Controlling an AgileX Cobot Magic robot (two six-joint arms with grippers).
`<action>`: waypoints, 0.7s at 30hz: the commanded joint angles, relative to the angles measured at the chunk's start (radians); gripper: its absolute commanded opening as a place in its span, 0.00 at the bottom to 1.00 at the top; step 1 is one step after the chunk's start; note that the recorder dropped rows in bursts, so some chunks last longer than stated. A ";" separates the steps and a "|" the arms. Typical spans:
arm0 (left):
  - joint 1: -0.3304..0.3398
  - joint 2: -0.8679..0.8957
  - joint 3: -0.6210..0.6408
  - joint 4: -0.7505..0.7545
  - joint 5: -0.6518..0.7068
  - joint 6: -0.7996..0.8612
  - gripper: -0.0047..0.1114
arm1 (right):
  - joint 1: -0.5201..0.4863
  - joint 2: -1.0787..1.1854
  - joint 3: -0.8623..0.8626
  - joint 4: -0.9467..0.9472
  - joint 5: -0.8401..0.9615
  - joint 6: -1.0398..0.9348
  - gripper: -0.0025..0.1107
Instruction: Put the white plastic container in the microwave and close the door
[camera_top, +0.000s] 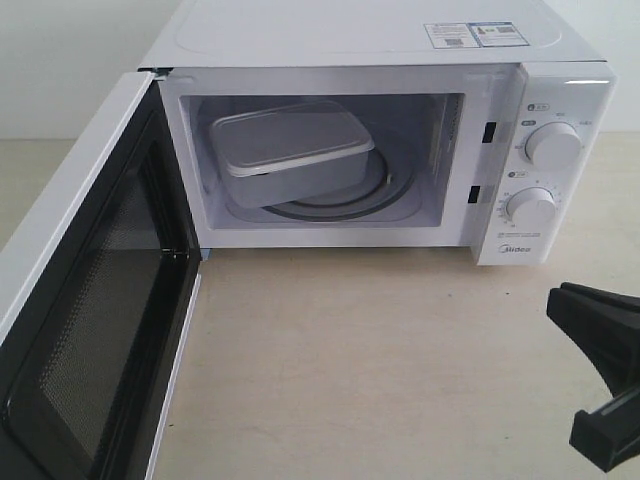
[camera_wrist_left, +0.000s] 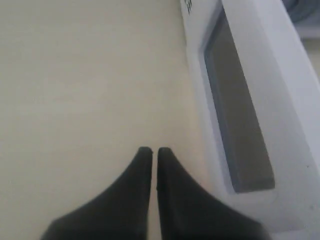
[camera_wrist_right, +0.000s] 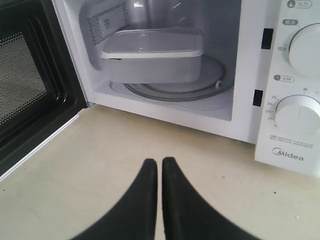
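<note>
Right black pincer (camera_wrist_right: 159, 165): jaws pressed together, empty, before the white Midea countertop microwave (camera_top: 565, 95). Left black pincer (camera_wrist_left: 154, 151): likewise closed, empty, beside the outer face of the white side-hinged door (camera_top: 90, 290), swung wide open leftward. Translucent-white lidded plastic container (camera_top: 290, 150) sits inside on the glass turntable (camera_wrist_right: 210, 87), lid up, long axis left-right, slightly skewed. Judged light, stiff, smooth. Door judged rigid, free-swinging: push outer face near free edge.

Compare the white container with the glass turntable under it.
The white plastic container is rectangular with rounded corners; the turntable is round. The container is a lidded, whitish box; the turntable is a flat, see-through plate. The container sits on top; the turntable lies beneath. Both are inside the open microwave.
</note>
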 joint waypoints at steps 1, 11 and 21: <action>0.002 0.192 0.024 -0.202 -0.063 0.120 0.08 | 0.000 -0.004 0.003 0.032 -0.016 -0.006 0.02; 0.002 0.455 0.022 -0.556 -0.099 0.344 0.08 | 0.000 -0.004 0.003 0.421 -0.027 -0.304 0.02; 0.002 0.499 0.012 -0.900 -0.140 0.622 0.08 | 0.000 -0.004 -0.011 0.402 0.011 -0.335 0.02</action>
